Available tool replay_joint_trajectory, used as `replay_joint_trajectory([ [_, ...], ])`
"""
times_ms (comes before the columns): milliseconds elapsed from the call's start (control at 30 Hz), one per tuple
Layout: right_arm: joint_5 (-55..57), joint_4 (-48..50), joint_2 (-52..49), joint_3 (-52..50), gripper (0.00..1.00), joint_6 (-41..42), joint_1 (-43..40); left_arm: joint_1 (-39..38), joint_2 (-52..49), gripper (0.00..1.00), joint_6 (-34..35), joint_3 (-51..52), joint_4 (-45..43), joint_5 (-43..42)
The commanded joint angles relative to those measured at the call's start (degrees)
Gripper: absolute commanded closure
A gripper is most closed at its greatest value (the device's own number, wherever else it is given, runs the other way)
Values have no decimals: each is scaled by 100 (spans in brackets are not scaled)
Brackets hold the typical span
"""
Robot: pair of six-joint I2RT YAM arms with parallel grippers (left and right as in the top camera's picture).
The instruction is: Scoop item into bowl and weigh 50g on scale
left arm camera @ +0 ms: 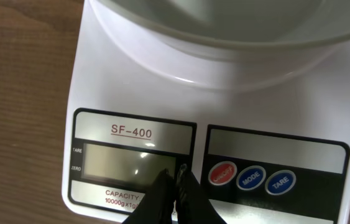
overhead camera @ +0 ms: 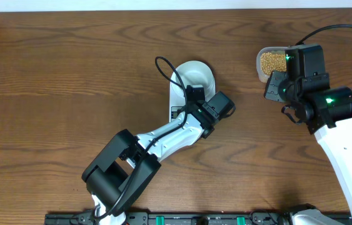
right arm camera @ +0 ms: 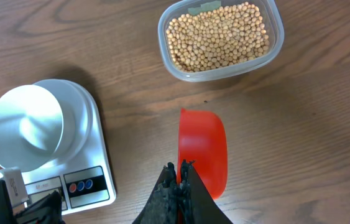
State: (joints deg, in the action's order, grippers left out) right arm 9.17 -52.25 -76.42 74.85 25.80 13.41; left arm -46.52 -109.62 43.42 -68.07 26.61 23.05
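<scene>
The left tool [left arm camera: 175,186] is clenched on nothing. Its tips are low over the scale [left arm camera: 112,74], at the right end of the display [left arm camera: 125,163] and just left of the red button [left arm camera: 222,174]. I cannot tell whether they touch the face. The display shows no digits I can read. The bowl [left arm camera: 243,59] sits empty on the far end of the scale.

The right tool [right arm camera: 179,174] is clenched, seemingly on the near end of the red scoop [right arm camera: 204,149]. The scoop is empty and hangs over the worktop [right arm camera: 299,137], just near of the tub [right arm camera: 218,74]. All the beans [right arm camera: 218,37] lie in that tub at the far right, well apart from the bowl.

The risks, as I judge them:
- If the left tool leans on the scale, its push would falsify the reading or the zero.
- If the scale is off, or not zeroed with the bowl on it, 50 g will be misjudged.
- A steep dig could shove the light tub instead of filling the scoop.
- A heaped scoop carried left could shed round beans, which would roll away.
- The left arm lies close by the bowl, so the right arm may strike it when pouring.
- Tipping a whole scoopful at once may overshoot.
</scene>
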Motion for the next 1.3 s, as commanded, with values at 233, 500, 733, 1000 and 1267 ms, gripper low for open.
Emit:
replay_joint_trajectory([
  [233, 11, 17, 76, 122, 99, -59, -24, 9, -17, 93, -529, 37, -212, -118],
  [500, 11, 17, 76, 122, 99, -59, -24, 7, -87, 93, -881, 37, -365, -315],
  [733, 11, 13, 76, 122, 99, -63, -24, 9, -129, 93, -890, 37, -402, -330],
  [1000, 11, 15, 76, 122, 99, -63, -24, 9, -164, 93, -890, 37, -404, -328],
  [1267, 11, 11, 76, 122, 99, -61, -24, 9, -238, 93, -892, 37, -476, -319],
])
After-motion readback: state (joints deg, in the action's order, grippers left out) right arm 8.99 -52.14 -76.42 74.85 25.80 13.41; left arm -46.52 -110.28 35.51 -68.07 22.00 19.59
